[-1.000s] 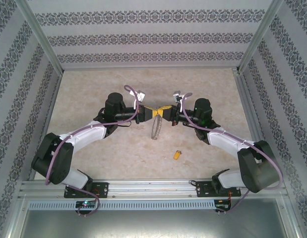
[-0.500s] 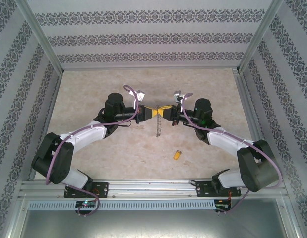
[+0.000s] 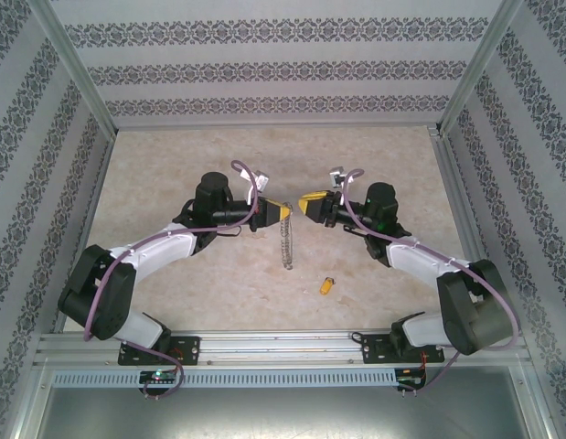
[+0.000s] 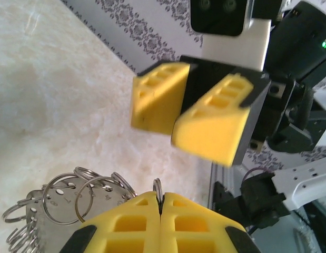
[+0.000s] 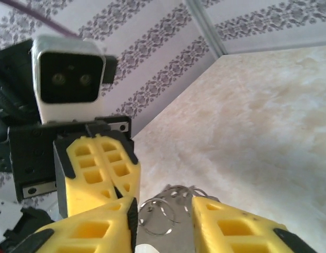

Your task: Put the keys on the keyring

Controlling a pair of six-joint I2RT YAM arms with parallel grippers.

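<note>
The keyring is a grey metal disc with several small split rings round its rim. It hangs edge-on below my left gripper, which is shut on one thin ring. In the left wrist view that ring sticks up between the closed yellow fingertips, and the disc lies to the left. My right gripper stands open just right of the left one, apart from the ring. In the right wrist view the keyring shows behind its spread fingers. One yellow-headed key lies on the table.
The beige tabletop is walled on three sides by patterned panels. A metal rail with both arm bases runs along the near edge. The key lies between the hanging keyring and the rail.
My right gripper has opened and pulled back to the right, letting go of the keyring. The keyring now hangs from the left gripper alone, turned edge-on.
</note>
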